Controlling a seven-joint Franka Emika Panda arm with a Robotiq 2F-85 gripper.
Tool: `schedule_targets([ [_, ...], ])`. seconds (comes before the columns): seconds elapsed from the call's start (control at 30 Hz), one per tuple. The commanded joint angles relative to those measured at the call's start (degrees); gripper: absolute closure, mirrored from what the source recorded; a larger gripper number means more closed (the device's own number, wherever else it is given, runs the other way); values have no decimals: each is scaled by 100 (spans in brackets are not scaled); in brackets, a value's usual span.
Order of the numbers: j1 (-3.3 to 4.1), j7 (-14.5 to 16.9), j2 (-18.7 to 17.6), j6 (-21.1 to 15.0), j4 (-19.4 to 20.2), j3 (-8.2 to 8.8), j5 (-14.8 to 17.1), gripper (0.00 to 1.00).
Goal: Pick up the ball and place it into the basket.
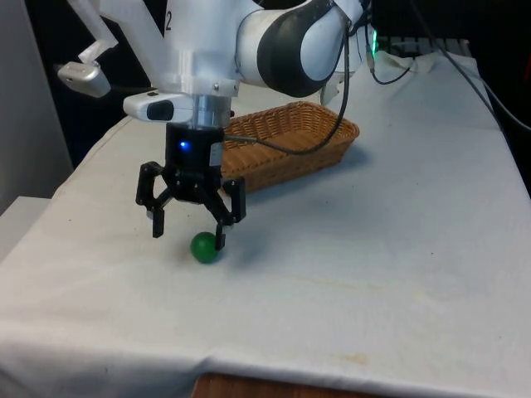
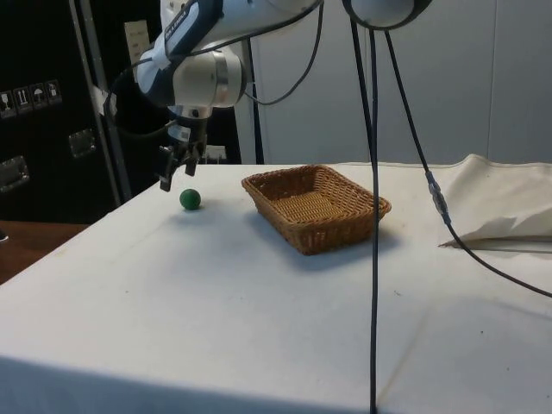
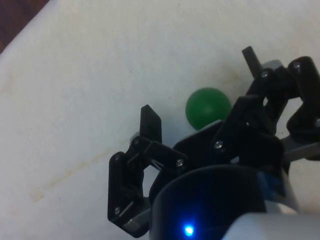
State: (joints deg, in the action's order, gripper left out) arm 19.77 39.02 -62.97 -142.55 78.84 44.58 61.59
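Beside the basket [image 1: 290, 141], green ball [image 1: 204, 247]

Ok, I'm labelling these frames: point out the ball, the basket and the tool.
ball [image 1: 203, 247]: front view, centre of its green surface.
basket [image 2: 362, 222]: side view, near wicker wall.
tool [image 1: 189, 230]: front view, midway between its open fingertips.

The arm [image 1: 274, 41] hides the basket's [image 1: 286, 145] far-left rim.

small white picture signs [image 2: 31, 96] on the dark cabinet in the side view, too tiny to read, a pale paper label [image 2: 135, 38] higher up, no words clear
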Motion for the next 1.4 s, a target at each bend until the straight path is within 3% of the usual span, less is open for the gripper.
schedule_targets([
  [0.0,6,46,46,6,34,-11,17,0],
  [0.2,126,149,57,-132,321,-155,92,0],
  [0.23,120,40,0,-57,264,-103,6,0],
  [0.33,195,178,34,-166,470,-195,86,0],
  [0.5,218,241,69,-149,550,-166,52,1],
  [0.53,235,149,11,-120,521,-138,6,11],
  [0.57,218,252,74,-143,550,-160,52,11],
  [0.6,218,258,74,-143,556,-160,52,20],
  [0.7,218,286,92,-143,567,-160,52,50],
  [0.73,218,292,97,-143,573,-160,52,68],
  [0.83,218,304,97,-138,573,-155,46,96],
  [0.87,229,235,63,-115,550,-126,6,100],
  [1.13,229,304,132,-115,596,-132,29,100],
  [1.37,395,350,493,-34,917,17,-74,100],
])
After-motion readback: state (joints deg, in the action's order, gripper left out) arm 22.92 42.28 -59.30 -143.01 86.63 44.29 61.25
